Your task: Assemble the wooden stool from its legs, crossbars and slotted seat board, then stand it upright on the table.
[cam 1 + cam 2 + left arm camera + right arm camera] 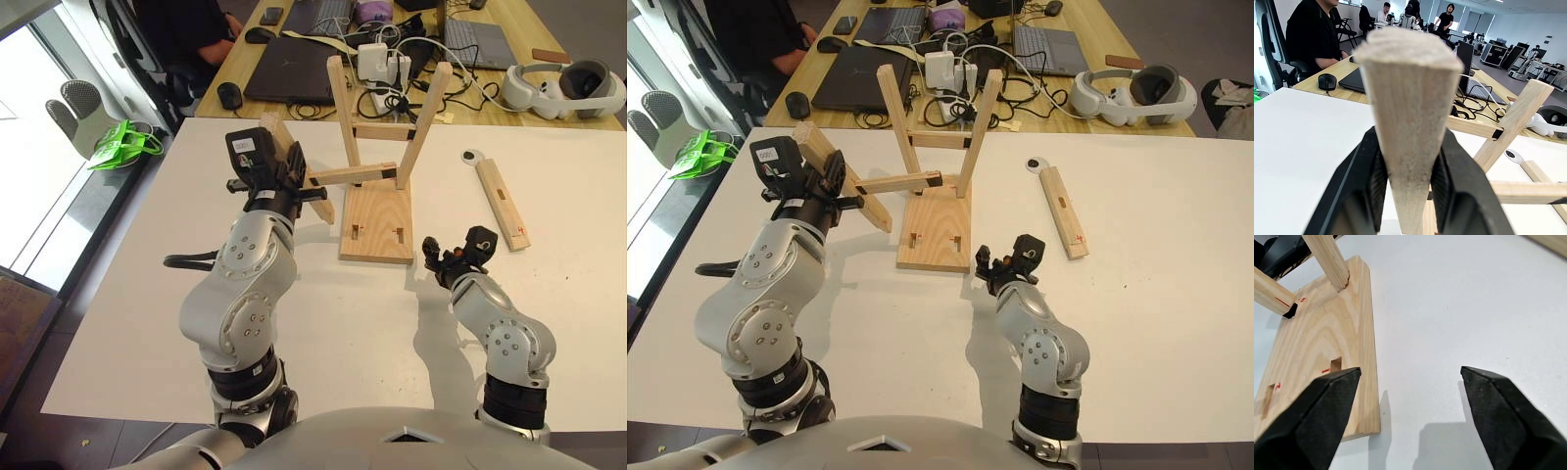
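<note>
On the white bench (549,323) the pale slotted wooden seat board (377,220) lies flat. Two wooden legs (343,108) stand up from its far end, joined by a short wooden crossbar (382,131). A second wooden crossbar (353,176) sticks out sideways from a third, tilted wooden leg (1408,98), its other end free. The left tool (1410,161) is clamped on that leg. The two near slots (358,231) are bare. Just beside the board's near right corner, the right tool (1409,382) is spread wide, gripping nothing. A fourth wooden leg (502,204) lies loose well to the right.
</note>
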